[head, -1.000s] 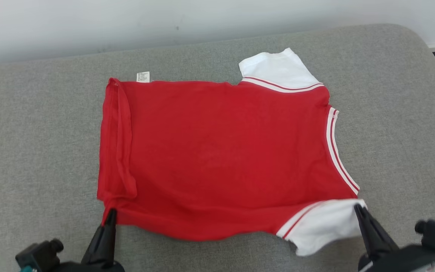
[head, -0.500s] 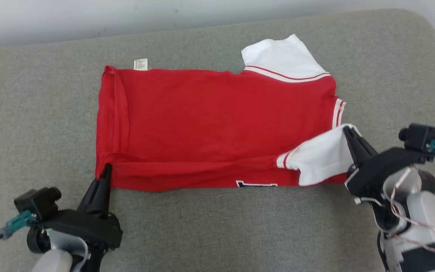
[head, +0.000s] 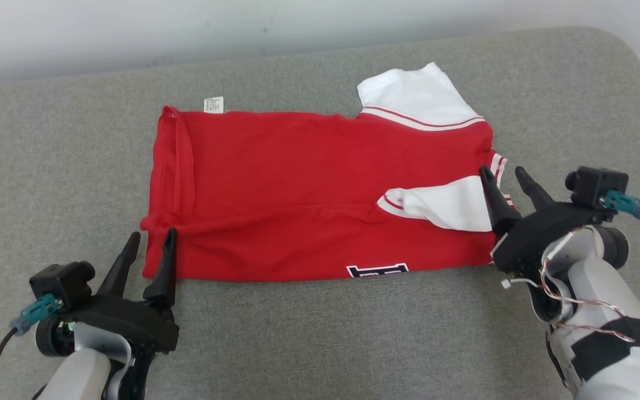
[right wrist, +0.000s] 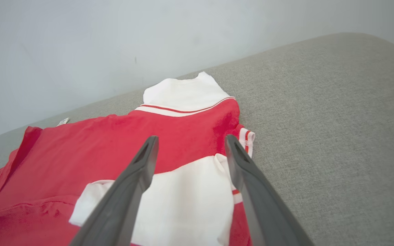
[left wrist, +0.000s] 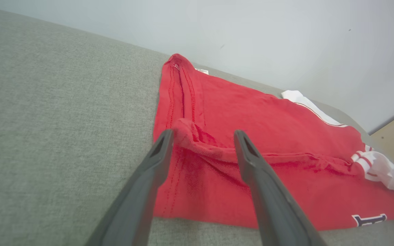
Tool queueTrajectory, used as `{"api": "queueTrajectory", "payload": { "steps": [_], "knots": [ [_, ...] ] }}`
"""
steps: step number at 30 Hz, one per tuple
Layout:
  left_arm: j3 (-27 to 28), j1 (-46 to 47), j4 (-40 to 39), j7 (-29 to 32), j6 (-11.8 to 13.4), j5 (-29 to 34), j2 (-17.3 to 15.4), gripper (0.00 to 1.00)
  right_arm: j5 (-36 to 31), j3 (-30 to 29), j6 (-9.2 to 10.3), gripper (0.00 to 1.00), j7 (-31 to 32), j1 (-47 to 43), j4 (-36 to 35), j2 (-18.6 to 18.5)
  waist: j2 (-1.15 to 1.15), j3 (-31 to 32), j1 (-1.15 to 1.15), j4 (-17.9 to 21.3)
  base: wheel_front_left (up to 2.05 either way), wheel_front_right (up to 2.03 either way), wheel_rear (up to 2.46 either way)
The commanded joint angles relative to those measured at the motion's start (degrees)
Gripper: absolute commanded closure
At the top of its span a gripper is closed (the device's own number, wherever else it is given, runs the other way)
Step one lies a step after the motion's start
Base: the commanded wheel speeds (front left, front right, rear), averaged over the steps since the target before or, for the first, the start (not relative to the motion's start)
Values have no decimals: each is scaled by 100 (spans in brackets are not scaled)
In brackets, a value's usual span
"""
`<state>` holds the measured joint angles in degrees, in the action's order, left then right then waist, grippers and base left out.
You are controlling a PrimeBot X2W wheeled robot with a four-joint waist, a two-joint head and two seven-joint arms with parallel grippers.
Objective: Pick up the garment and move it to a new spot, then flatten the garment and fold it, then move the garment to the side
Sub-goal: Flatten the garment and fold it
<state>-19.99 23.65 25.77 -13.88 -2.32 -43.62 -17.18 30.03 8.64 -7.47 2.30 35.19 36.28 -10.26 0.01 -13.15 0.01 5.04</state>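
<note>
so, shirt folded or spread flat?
Partly folded: near edge of the garment is turned over onto itself, its white sleeve lying on the red body.

Left tool (head: 152, 233): was pinched on hem corner; fingers now apart, cloth let go.
Right tool (head: 502, 169): was clamped on white sleeve (head: 442, 205); now spread, sleeve released.
Garment (head: 298, 183): near strip now folded over body.
Sleeve: carried from near corner onto red body.
Lettering (head: 377, 270): now exposed at near edge.

home-like rm: grey cushion (head: 48, 166), plain wall (head: 131, 33)
</note>
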Motion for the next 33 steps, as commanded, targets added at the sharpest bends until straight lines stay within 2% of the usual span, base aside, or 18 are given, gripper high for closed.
{"api": "queueTrajectory", "payload": {
  "steps": [1, 6, 10, 17, 26, 27, 28, 29, 33],
  "knots": [
    [48, -86, 44, -76, -36, 62, 9, 0, 100, 143, -3, 0, -188, -190, 16, -144, -1, 120, -1, 7, 0, 0, 0],
    [132, -418, -18, -121, -39, 273, -21, 0, 330, 374, -3, 0, -560, -747, -136, -557, -1, 255, -1, 16, 0, 0, 0],
    [135, -695, -25, -129, -22, 421, 4, 0, 416, 467, -3, 0, -710, -1274, -207, -697, -1, 256, -1, 55, 0, 0, 0],
    [193, -582, 41, -136, -2, 651, -34, 0, 427, 466, -3, 0, -843, -1273, -54, -537, -1, 56, -1, 181, 0, 0, 0],
    [64, -106, 774, -56, -127, 652, 115, 0, 404, 497, -3, 0, -990, -917, 521, -199, -1, -77, -1, 156, 0, 0, 0],
    [61, -82, 864, -56, -162, 631, 139, 18, 428, 529, -3, 52, -1018, -926, 558, -190, -1, -64, -1, 151, 0, 0, 0],
    [40, -81, 959, -53, -177, 620, 164, 76, 428, 575, -3, 98, -1096, -944, 550, -198, -1, -38, -1, 142, 0, 0, 0],
    [19, -89, 1034, -56, -225, 611, 185, 100, 406, 620, -3, 100, -1170, -986, 554, -230, -1, -9, -1, 134, 0, 0, 0],
    [31, -210, 1250, -93, -300, 566, 253, 100, 404, 769, -3, 100, -1406, -1233, 530, -320, -1, 211, -1, 112, 0, 0, 0]
  ]
}}
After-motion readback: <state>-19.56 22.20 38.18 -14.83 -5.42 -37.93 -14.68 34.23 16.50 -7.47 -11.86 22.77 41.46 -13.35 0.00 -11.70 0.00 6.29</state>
